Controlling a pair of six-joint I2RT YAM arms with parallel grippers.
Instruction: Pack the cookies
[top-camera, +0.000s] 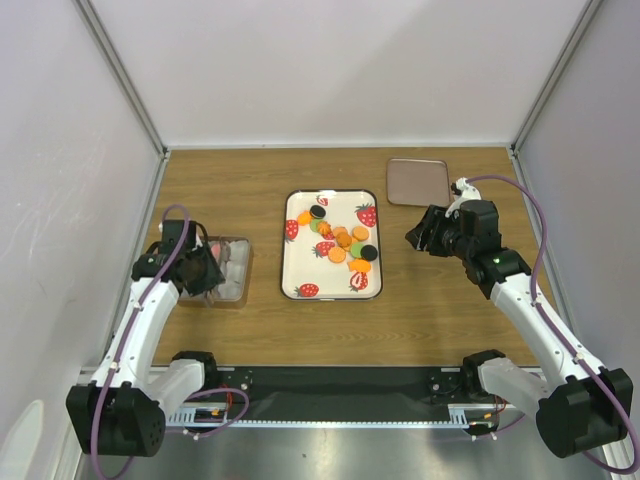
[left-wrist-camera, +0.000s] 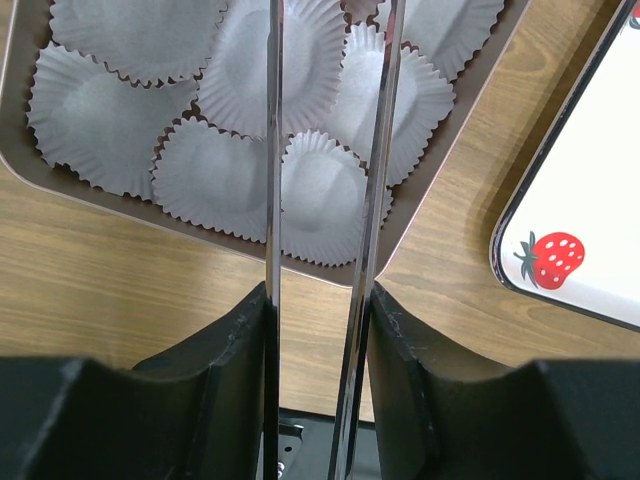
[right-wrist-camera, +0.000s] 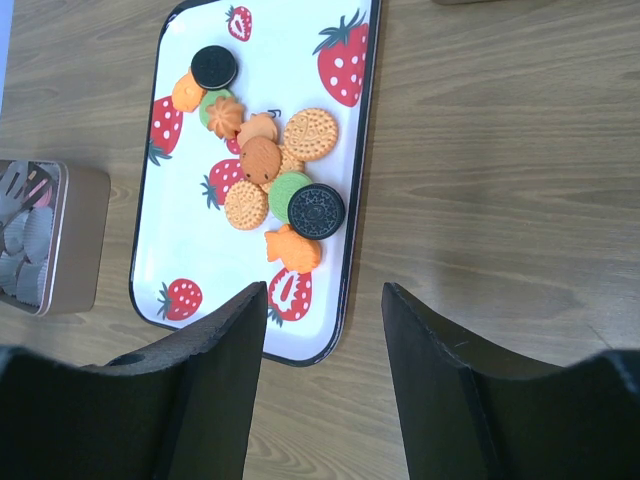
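The cookies (top-camera: 340, 241), small and mostly orange with a few green and black, lie in a loose heap on the white strawberry-print tray (top-camera: 291, 262). In the right wrist view the cookies (right-wrist-camera: 262, 160) sit mid-tray (right-wrist-camera: 290, 60). My left gripper (left-wrist-camera: 318, 295) holds a pair of metal tongs (left-wrist-camera: 273, 150). Their blades reach over a tin (left-wrist-camera: 30, 172) of white paper cups (left-wrist-camera: 130, 35), and their tips are cut off at the frame's top. Seen from above, the left gripper (top-camera: 205, 270) hangs over that tin (top-camera: 240, 297). My right gripper (right-wrist-camera: 323, 290) is open and holds nothing, above bare wood right of the tray (top-camera: 420, 238).
A flat brown lid (top-camera: 417, 181) lies at the back right of the table. White walls close in the left, back and right sides. The arm bases stand at the near edge.
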